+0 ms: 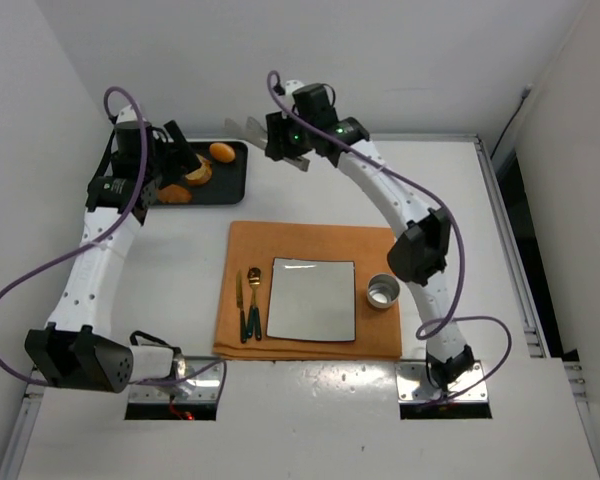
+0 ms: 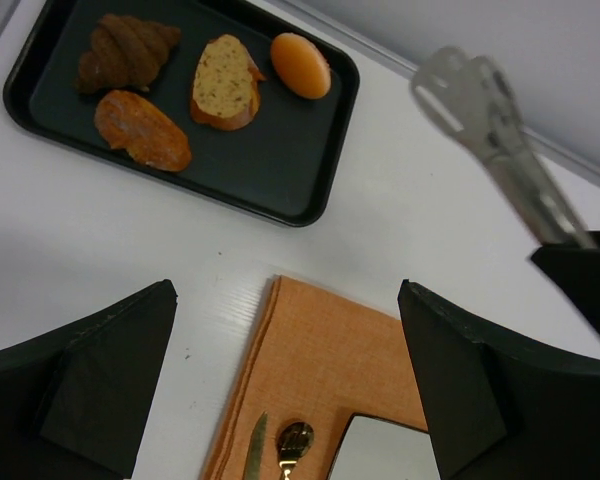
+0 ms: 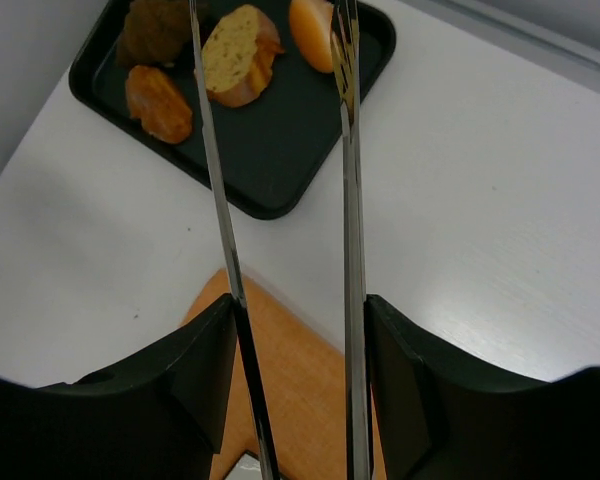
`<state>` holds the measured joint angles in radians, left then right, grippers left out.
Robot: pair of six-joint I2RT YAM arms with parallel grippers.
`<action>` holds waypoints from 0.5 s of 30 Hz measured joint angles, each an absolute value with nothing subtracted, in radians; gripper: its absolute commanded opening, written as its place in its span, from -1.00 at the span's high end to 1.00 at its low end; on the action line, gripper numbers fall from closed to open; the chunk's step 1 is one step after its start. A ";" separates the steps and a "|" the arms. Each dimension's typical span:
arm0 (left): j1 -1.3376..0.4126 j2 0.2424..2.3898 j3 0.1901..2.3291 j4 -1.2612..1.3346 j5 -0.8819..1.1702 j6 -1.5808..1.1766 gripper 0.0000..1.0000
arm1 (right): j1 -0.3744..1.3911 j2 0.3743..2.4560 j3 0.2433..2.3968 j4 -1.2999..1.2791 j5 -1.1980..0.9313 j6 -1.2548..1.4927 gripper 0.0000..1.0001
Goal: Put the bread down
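The bread point(image 2: 300, 65) lay at the far right end of a black tray point(image 2: 270, 150), a smooth golden-orange oval just beside a flecked cut slice point(image 2: 223, 82), with a dark croissant point(image 2: 125, 50) and a flat orange-brown piece point(image 2: 140, 130) further along. The tray sat at the far left of a white table point(image 1: 460, 200), with plain white walls around it. The left gripper point(image 2: 285, 370) hung over the left part of the tray, its jaws wide apart and nothing between them. The right gripper point(image 3: 295, 360) was clamped on the handles of metal tongs point(image 3: 350, 250), whose two arms stood apart and reached toward the tray – one blade crossed in front of the roll in the right wrist view, though contact could not be told. Nearer the arms lay an orange cloth point(image 1: 310, 240) bearing a square metal plate point(image 1: 311, 299), a knife point(image 1: 242, 305) and spoon point(image 1: 254, 300) to its left, and a small metal cup point(image 1: 383, 292) at its right edge.
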<state>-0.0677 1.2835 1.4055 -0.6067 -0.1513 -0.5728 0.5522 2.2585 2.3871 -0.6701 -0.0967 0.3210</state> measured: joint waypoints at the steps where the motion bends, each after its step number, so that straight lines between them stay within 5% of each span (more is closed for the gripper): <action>1: -0.059 1.279 1.406 -0.607 -0.151 -0.579 -0.99 | 0.566 2.281 2.397 -0.659 -0.096 0.320 -0.04; 15: -0.037 1.252 1.406 -0.609 -0.135 -0.594 -0.99 | 0.696 2.452 2.422 -0.458 0.086 0.227 -0.02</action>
<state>-0.0368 1.2518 1.4055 -0.6086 -0.1352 -0.5938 0.6956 2.4516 2.4222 -0.4580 0.0864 0.2272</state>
